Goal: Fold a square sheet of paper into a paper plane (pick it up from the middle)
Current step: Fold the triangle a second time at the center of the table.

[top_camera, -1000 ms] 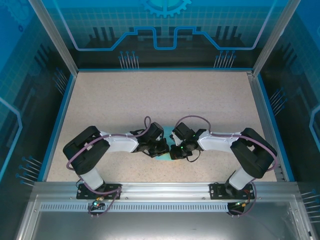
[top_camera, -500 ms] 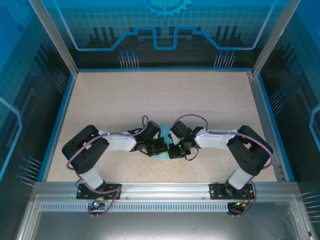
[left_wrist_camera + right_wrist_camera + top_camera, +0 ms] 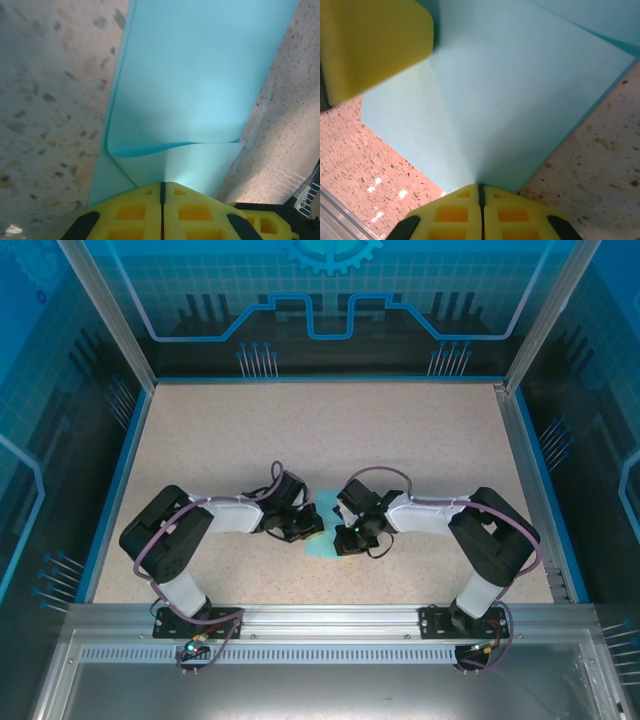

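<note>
Where it's pinched, lt cyan sheet [image 3: 200, 75], folded over

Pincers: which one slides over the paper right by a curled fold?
The left pincer; the cyan paper curls over just ahead. By the right pincer it lies flat.

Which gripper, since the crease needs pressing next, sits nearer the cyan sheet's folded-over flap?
Left. The left gripper slides over the sheet just short of the flap's curled edge; the right gripper pinches the sheet's bare part, the flap farther off.
</note>
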`<action>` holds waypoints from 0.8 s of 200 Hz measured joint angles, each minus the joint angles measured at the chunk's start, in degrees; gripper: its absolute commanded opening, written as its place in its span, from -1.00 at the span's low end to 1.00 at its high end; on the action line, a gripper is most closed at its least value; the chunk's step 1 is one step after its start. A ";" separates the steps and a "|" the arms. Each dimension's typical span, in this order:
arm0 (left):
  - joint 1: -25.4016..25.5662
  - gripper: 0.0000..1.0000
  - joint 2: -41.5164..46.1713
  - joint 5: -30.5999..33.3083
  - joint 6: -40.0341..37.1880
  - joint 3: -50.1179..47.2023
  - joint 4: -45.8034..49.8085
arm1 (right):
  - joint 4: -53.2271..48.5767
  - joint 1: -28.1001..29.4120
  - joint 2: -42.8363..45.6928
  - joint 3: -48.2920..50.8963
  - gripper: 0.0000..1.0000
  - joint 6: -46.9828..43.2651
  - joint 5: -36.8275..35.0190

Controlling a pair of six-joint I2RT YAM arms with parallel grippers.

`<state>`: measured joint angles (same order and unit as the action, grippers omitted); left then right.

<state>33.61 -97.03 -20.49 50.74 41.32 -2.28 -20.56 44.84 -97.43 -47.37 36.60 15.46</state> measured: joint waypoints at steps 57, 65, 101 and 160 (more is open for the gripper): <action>-4.15 -0.86 -0.15 -0.13 -3.10 0.87 1.86 | 0.00 0.00 0.07 0.04 -0.88 -0.15 -0.02; -4.39 -0.85 -0.15 0.04 -3.37 1.05 2.19 | 0.02 0.00 0.07 0.04 -0.87 -0.15 -0.02; -5.68 -0.76 -0.11 1.79 -5.11 2.38 4.70 | 0.09 0.00 0.76 0.02 -0.80 -0.15 -0.02; -7.54 -0.39 6.03 6.88 -6.60 2.91 10.05 | -3.19 -0.35 6.10 -1.49 -0.25 0.33 -4.63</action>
<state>26.06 -91.00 -13.61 44.14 44.23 7.77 -23.75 44.49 -91.33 -48.86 36.93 10.83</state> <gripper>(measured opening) 0.261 0.308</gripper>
